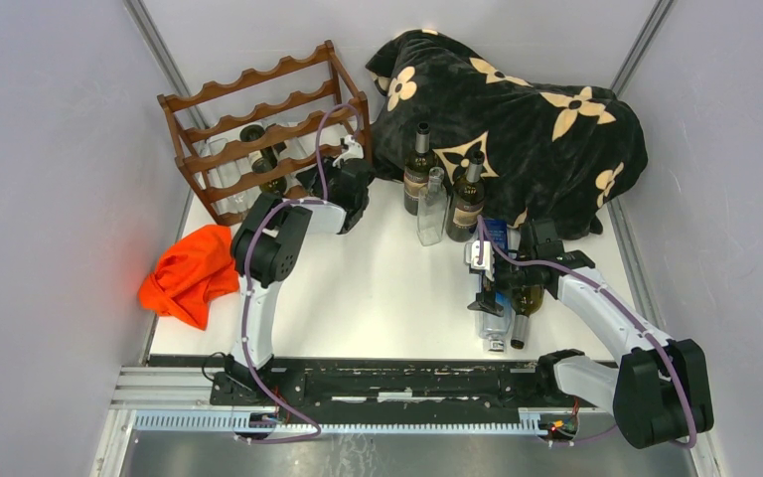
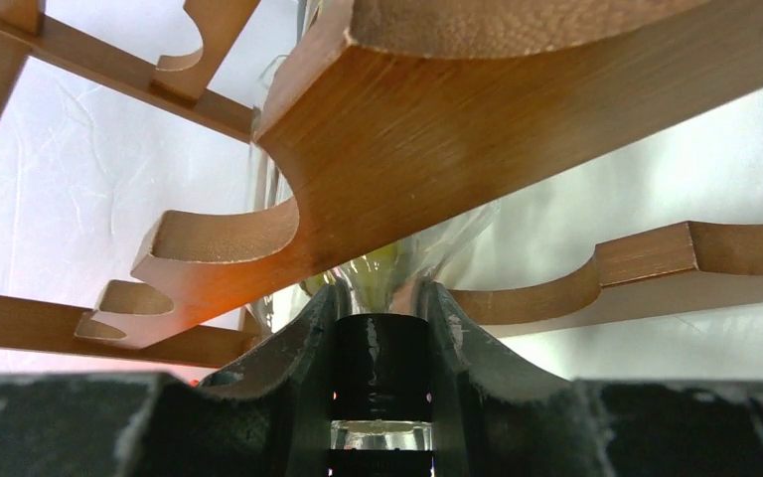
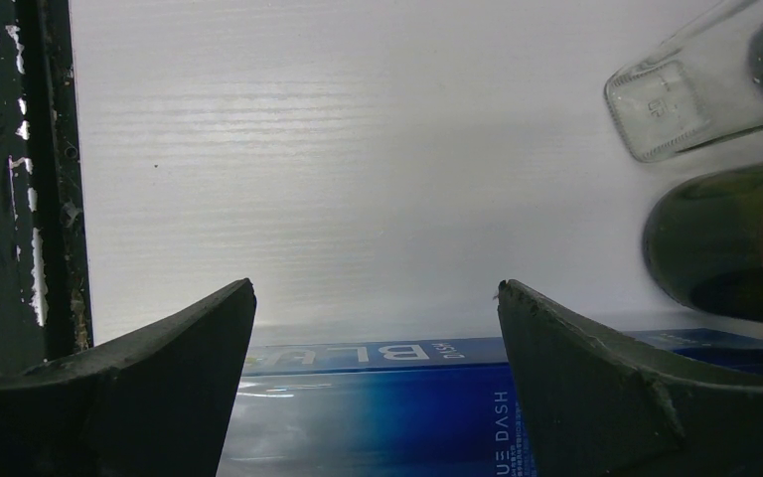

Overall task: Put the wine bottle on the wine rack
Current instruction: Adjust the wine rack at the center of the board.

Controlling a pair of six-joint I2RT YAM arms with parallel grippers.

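White tabletop (image 1: 378, 298) between grey walls: nearest, at 3 o'clock, the right gripper (image 3: 376, 288) hangs with its jaws spread wide and empty above a blue-labelled bottle (image 3: 387, 397) lying flat, well apart from the work. An orange cloth (image 1: 191, 270) sits at 9 o'clock. Farther on, at 11 o'clock, the left gripper (image 2: 382, 303) is clamped on the black-capped neck of the wine bottle (image 2: 382, 358), a clear glass one whose body reaches into the wine rack (image 1: 248, 77) under a scalloped rail (image 2: 437, 139). The step in hand looks like seating it. Push along the bottle's own axis, hold it level so the shoulder does not snag that rail, settle it into matching scallops front and back, and only then ease the fingers apart. Whether the body rests on a lower rail cannot be seen. Standing bottles (image 1: 419, 169) and a flowered black blanket (image 1: 527, 109) lie at 1 o'clock.
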